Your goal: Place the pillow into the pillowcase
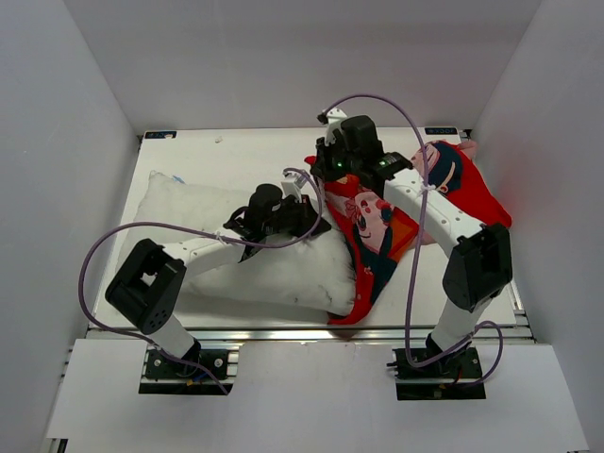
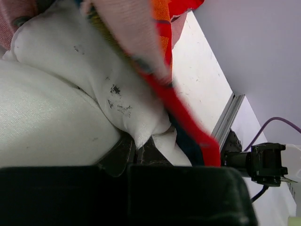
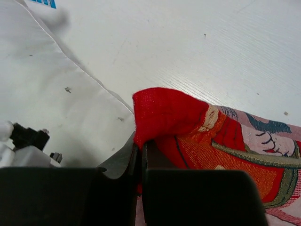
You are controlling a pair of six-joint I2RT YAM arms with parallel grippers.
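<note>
Nearest, the two arm bases (image 1: pixel 184 360) sit at the near edge of the table (image 1: pixel 245 151), and a purple cable (image 1: pixel 94 255) loops off the left one. Just beyond them lies the pillow (image 1: pixel 179 212), flat, white and plump, with a few dark specks.

The left gripper (image 1: pixel 316 225) is over the pillow's right end. In the left wrist view its fingers (image 2: pixel 120 155) are pressed together on a pinch of the pillow's white corner.

The pillowcase (image 1: pixel 377 236) lies against that same right end. It is red with cartoon faces and orange and dark blue patches, and its edge is draped over the pinched corner. How far the pillow is inside cannot be told.

Just past the pillow's far right corner, the right gripper (image 1: pixel 321 170) is clamped on a raised red fold of the pillowcase's edge.

Farther than the pillow, at the table's far corners, sit small black stickers (image 1: pixel 160 135). Their print is too small to read.
</note>
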